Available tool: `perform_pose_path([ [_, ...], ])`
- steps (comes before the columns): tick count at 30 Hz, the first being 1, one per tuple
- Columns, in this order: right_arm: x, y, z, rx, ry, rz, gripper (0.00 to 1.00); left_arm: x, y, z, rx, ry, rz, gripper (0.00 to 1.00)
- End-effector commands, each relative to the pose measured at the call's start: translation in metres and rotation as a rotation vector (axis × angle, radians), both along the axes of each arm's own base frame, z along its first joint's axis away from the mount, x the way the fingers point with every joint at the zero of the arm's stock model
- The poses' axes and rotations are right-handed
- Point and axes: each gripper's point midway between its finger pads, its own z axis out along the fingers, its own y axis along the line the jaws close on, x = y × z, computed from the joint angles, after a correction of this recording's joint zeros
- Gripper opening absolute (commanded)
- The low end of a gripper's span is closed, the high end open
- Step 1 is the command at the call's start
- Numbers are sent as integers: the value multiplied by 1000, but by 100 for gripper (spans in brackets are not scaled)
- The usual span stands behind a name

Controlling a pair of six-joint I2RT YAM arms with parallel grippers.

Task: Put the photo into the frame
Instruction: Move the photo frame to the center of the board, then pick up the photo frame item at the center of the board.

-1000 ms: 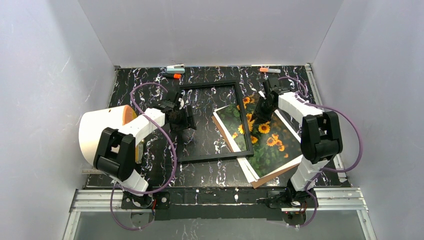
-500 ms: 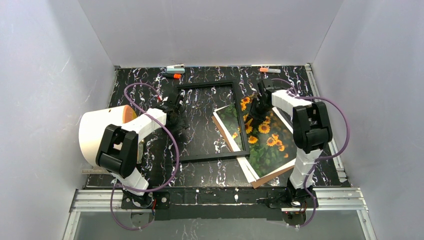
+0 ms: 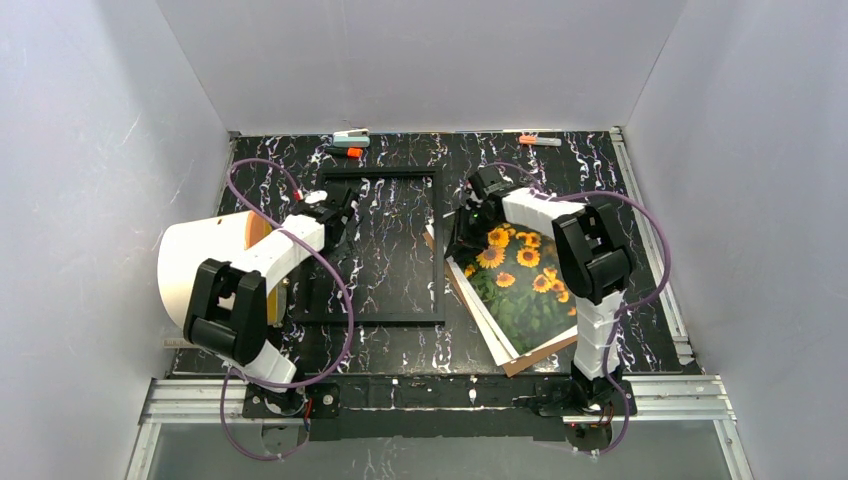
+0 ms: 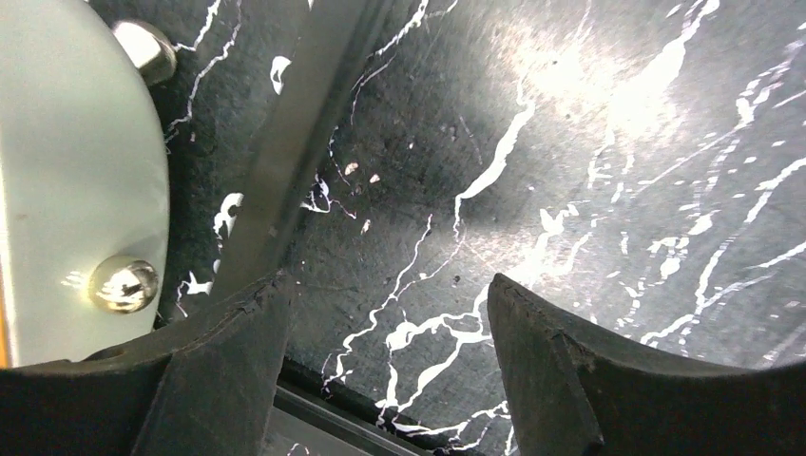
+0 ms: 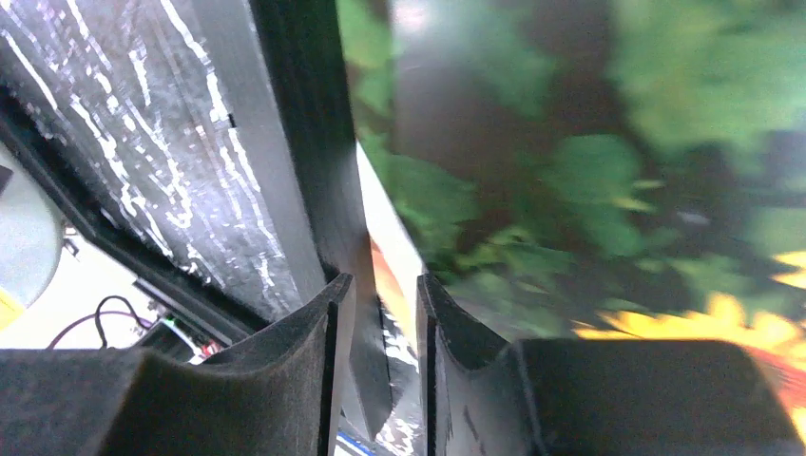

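Note:
The thin black frame (image 3: 437, 250) lies flat on the dark marbled table, left of the photo. The sunflower photo (image 3: 520, 285) lies face up at the right, on a brown backing board (image 3: 545, 357). My right gripper (image 3: 465, 222) is at the frame's right bar, beside the photo's far-left corner. In the right wrist view that bar (image 5: 304, 142) runs down between the narrow jaws of the right gripper (image 5: 378, 285), with the photo (image 5: 570, 171) just right of it. My left gripper (image 3: 333, 203) hangs open over the frame's left bar (image 4: 295, 142); between the tips of the left gripper (image 4: 385, 294) is only tabletop.
A large white drum with an orange face (image 3: 200, 262) stands at the table's left, close to my left arm, and shows in the left wrist view as the drum (image 4: 76, 190). A blue-white clip (image 3: 350, 134) and orange-tipped markers (image 3: 540, 141) lie along the back edge. Grey walls enclose the table.
The frame has slid left, almost off the photo, along with my right gripper. The photo is now almost fully uncovered. My left gripper has shifted left and opened a little wider.

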Motion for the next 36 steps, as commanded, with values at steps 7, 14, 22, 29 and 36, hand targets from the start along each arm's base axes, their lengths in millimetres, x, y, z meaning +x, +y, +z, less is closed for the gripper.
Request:
perform_pose_path([
  [7,11,57,10,79,-87,89,38,31,-40,50,-184,-119,-166,76],
  [14,21,-8,42,-114,-206,-52,48,42,-92,73,-411,-175,-334,76],
  [22,58,-167,51,-262,-246,-361,60,49,-169,102,-610,-234,-549,79],
  [29,103,-254,43,-263,-289,-498,66,59,-253,92,-703,-225,-687,79],
  [36,120,-291,14,-209,-241,-445,67,49,-346,73,-706,-183,-914,78],
])
